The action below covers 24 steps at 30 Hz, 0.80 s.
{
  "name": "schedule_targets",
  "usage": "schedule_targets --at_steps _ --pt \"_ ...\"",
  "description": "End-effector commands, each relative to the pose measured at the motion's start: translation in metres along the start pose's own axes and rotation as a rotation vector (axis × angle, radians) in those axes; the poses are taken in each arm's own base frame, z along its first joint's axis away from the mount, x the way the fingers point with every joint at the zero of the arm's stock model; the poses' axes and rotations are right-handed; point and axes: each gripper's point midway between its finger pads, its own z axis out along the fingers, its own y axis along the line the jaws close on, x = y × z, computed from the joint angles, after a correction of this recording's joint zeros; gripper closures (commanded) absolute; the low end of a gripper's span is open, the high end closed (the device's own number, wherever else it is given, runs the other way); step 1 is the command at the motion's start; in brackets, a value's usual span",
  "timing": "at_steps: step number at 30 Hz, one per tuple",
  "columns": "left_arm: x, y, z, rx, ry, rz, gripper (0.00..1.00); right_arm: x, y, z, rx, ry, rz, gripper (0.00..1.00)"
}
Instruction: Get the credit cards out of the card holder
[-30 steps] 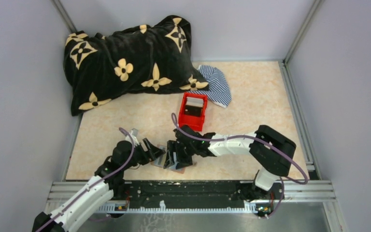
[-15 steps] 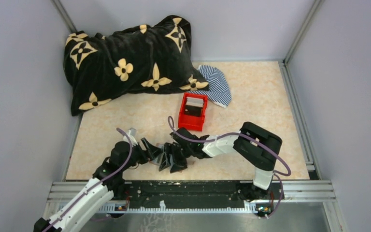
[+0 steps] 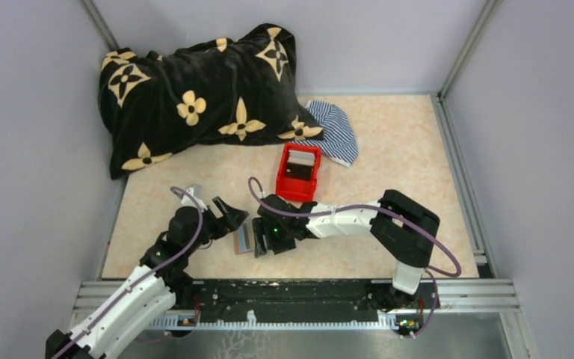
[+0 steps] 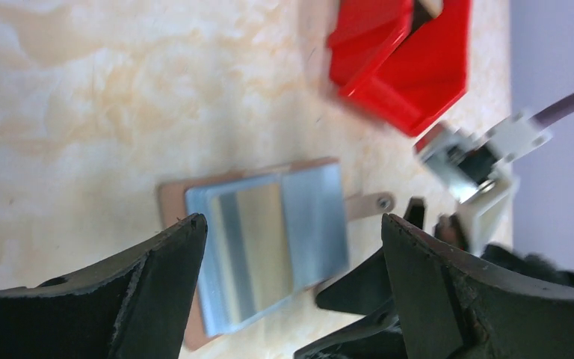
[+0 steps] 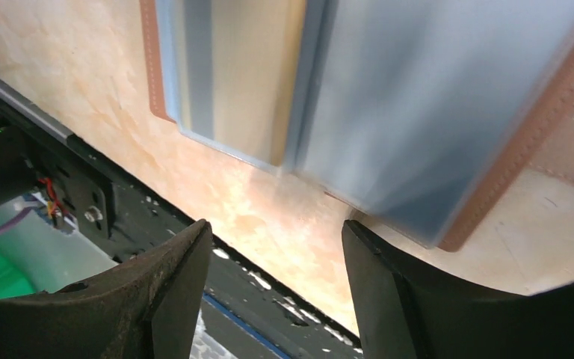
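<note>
The card holder (image 4: 169,203) lies open and flat on the table, its brown edge and snap tab (image 4: 366,203) showing. Light blue-grey credit cards (image 4: 269,232) cover its inside; whether they sit in slots I cannot tell. My left gripper (image 4: 291,221) hovers open above them with nothing between its fingers. In the top view it (image 3: 232,213) is just left of the cards (image 3: 246,237). My right gripper (image 3: 261,241) is at their right side. In the right wrist view it (image 5: 276,224) stands open and empty at the cards' (image 5: 433,112) near edge.
A red open-top box (image 3: 297,173) stands just behind the grippers. A black flowered pillow (image 3: 194,90) and a striped cloth (image 3: 334,131) lie at the back. The black front rail (image 3: 299,293) runs close below the card holder.
My left gripper has opened wider and drawn back up and left. The right gripper has come down a little. The card holder, earlier hidden under both grippers, now lies partly hidden under the right one.
</note>
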Motion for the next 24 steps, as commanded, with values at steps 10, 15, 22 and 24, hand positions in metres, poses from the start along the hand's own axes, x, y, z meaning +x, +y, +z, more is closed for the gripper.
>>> schedule_targets --at_steps 10,15,22,24 --pt "0.003 -0.007 0.011 0.068 -0.011 -0.015 0.12 -0.035 0.029 -0.049 -0.236 -0.109 -0.051 0.39" --pt "0.024 -0.011 0.008 0.123 0.08 -0.053 0.1 -0.049 0.034 -0.044 -0.291 -0.118 -0.058 0.41" --pt "0.048 0.0 0.005 0.131 0.155 -0.101 0.11 -0.054 0.035 -0.008 -0.378 -0.081 -0.034 0.42" --pt "0.052 0.007 0.004 0.105 0.162 -0.108 0.11 -0.056 0.032 -0.002 -0.402 -0.081 -0.005 0.43"
